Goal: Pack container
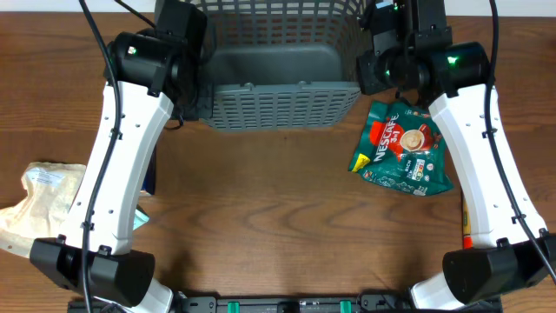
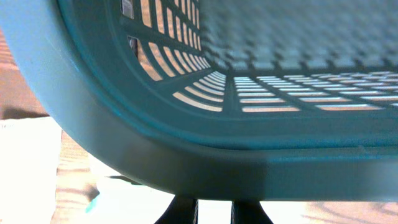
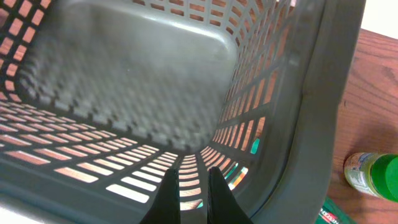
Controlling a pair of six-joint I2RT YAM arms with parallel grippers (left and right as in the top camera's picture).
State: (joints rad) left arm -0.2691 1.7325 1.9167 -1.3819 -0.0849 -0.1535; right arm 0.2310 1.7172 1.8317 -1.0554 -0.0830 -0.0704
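The container (image 1: 278, 109), a dark grey slotted basket, stands at the back middle of the table, upright, its front wall and bare bottom both showing. My left gripper (image 1: 201, 94) is at its front left corner. In the left wrist view its fingers (image 2: 214, 211) are close together under the thick rim (image 2: 217, 162), with the tips hidden. My right gripper (image 1: 369, 74) is at the right wall. In the right wrist view its fingers (image 3: 194, 186) are nearly together against the inside lattice (image 3: 323, 93). The basket is empty.
A green Nescafé packet (image 1: 404, 148) lies right of the basket, under the right arm. A green-lidded bottle (image 3: 376, 174) stands beside the basket. A pale crumpled packet (image 1: 35, 204) lies at the left edge, with a dark blue item (image 1: 149, 183) near it.
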